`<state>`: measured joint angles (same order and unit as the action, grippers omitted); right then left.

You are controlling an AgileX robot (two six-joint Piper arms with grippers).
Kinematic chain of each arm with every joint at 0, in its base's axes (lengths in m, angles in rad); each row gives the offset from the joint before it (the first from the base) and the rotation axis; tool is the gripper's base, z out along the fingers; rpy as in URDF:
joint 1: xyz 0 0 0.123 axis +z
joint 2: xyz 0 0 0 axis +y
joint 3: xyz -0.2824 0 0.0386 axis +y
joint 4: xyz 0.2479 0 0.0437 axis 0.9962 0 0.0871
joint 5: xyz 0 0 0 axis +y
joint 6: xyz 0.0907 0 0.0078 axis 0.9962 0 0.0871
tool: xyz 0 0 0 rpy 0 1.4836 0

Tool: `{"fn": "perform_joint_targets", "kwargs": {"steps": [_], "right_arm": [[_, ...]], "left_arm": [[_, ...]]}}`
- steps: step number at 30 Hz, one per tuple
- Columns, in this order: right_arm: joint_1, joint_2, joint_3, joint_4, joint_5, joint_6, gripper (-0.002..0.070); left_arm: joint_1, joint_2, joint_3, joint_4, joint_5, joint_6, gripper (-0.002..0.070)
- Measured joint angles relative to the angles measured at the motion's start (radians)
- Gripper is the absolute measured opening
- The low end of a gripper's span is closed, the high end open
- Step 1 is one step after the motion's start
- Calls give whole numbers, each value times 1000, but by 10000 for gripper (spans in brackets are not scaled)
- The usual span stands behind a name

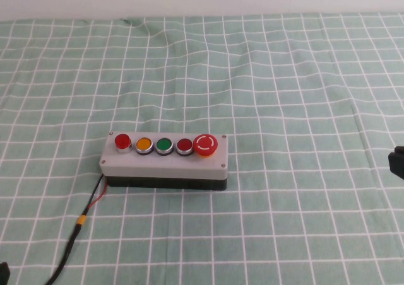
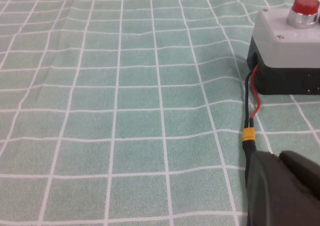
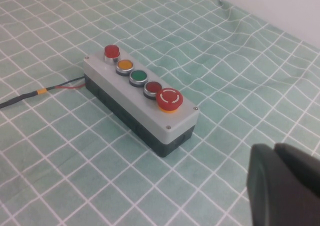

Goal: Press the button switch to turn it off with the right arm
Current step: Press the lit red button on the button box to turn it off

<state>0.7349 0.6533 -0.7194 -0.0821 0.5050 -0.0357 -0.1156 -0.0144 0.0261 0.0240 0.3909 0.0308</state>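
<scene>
Push-button switch box (image 1: 165, 160) sits near the centre of the green-checked counter (image 1: 284, 83). It carries five buttons in a row, with the red emergency stop (image 1: 206, 145) at its 3 o'clock end and a cable (image 1: 79, 225) trailing toward 7 o'clock. Right hand (image 1: 398, 162) hangs well apart at 3 o'clock and left hand (image 2: 282, 186) at 7 o'clock; whether either is open cannot be told.

Switch box (image 1: 165, 162) — matt plastic, glossy buttons (image 1: 164, 145); tablecloth (image 1: 284, 77) — soft wrinkled cloth
</scene>
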Motion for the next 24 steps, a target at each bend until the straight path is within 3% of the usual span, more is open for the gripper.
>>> {"fn": "perform_joint_targets", "kwargs": {"steps": [15, 24], "right_arm": [[-13, -11, 11, 23, 0, 0, -15], [-303, -141, 19, 132, 0, 3, -15]], "left_arm": [[0, 0, 0, 0, 0, 0, -3], [0, 0, 0, 0, 0, 0, -3]]}}
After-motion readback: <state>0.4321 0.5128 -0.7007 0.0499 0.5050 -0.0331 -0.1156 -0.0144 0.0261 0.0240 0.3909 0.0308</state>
